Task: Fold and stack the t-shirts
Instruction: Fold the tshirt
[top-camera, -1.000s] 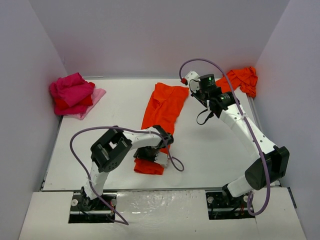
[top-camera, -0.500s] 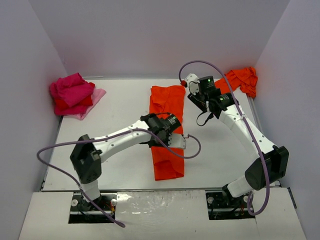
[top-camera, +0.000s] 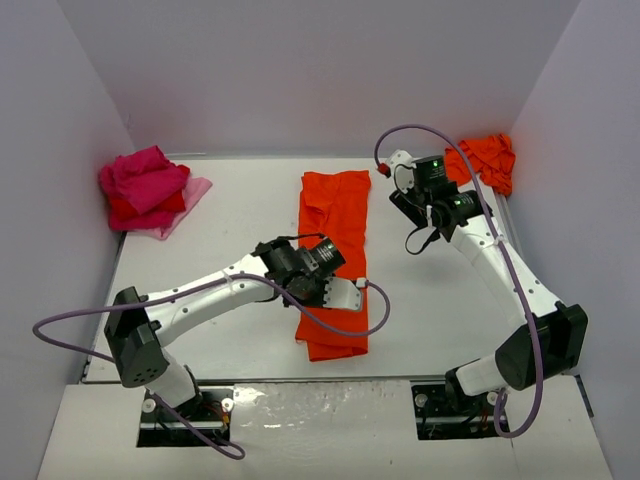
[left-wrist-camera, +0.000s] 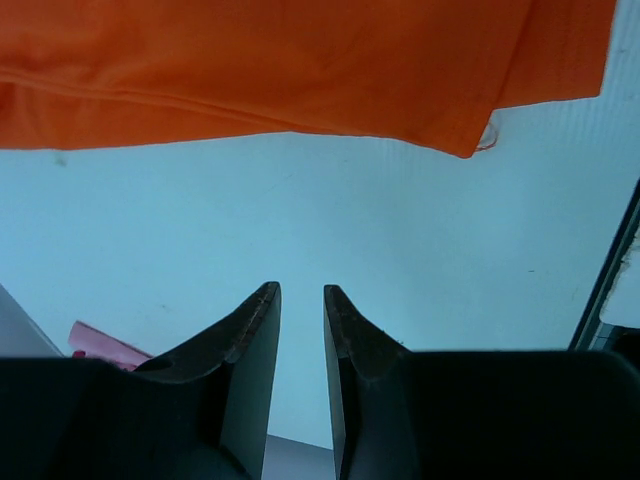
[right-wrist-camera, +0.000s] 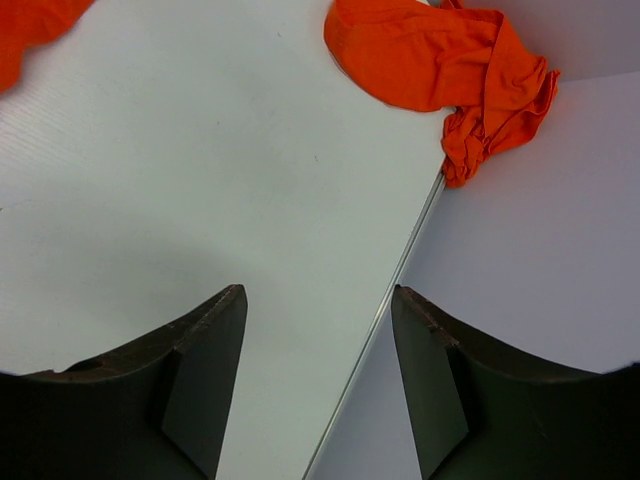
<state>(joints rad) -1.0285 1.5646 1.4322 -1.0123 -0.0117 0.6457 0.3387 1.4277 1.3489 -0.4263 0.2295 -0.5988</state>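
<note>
One bright orange t-shirt (top-camera: 333, 255) lies as a long narrow strip down the middle of the table. My left gripper (top-camera: 346, 293) hovers over its lower left edge, open by a narrow gap with nothing between the fingers. In the left wrist view the orange t-shirt (left-wrist-camera: 300, 70) fills the top, ahead of the left gripper (left-wrist-camera: 301, 290). My right gripper (top-camera: 418, 195) hangs open and empty to the right of the strip's far end. The right wrist view shows the right gripper (right-wrist-camera: 318, 292) partly open above bare table.
A crumpled orange t-shirt pile (top-camera: 483, 160) sits at the back right corner, also visible as the orange pile (right-wrist-camera: 440, 55) by the table's right edge (right-wrist-camera: 400, 270). Magenta, red and pale pink t-shirts (top-camera: 145, 190) are heaped at the back left. Walls enclose three sides.
The left gripper carried the bunched lower end across, so the shirt now lies as a straight strip, then let go. The right gripper opened.
</note>
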